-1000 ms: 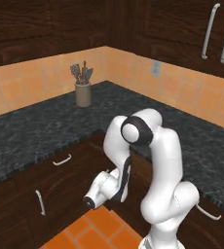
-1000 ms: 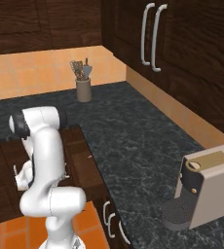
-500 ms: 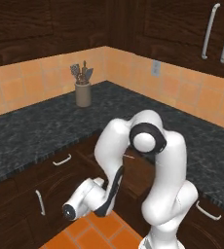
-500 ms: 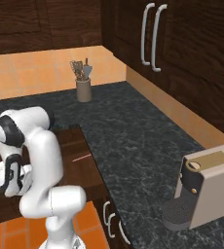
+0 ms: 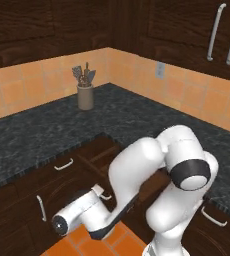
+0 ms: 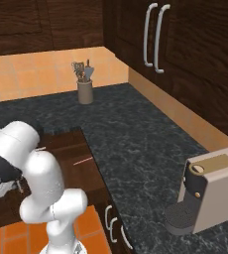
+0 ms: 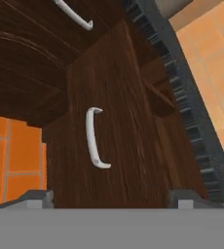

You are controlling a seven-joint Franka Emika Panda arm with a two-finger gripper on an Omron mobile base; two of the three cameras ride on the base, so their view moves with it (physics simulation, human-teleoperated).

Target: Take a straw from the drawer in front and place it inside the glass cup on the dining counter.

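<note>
Hand view: released gripper (image 7: 111,199) faces the pulled-out drawer (image 7: 119,141) (straw (image 6: 83,160) inside), off its handle (image 7: 94,138).

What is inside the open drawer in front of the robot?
In the right base view, a thin red-pink straw lies on the floor of the open drawer. The robot arm covers the drawer's left part, so whatever lies there cannot be seen.

You are looking at a rendered home kitchen: a black speckled worktop (image 5: 137,120) wraps an L-shaped corner under an orange tiled backsplash (image 5: 32,85), with dark brown wall cabinets (image 6: 185,54) above and silver-handled doors and drawers below. At the far corner stands a utensil crock (image 5: 85,96) holding tools, a beige coffee machine (image 6: 210,196) sits near right, and the floor (image 5: 102,240) is orange tile.
</note>
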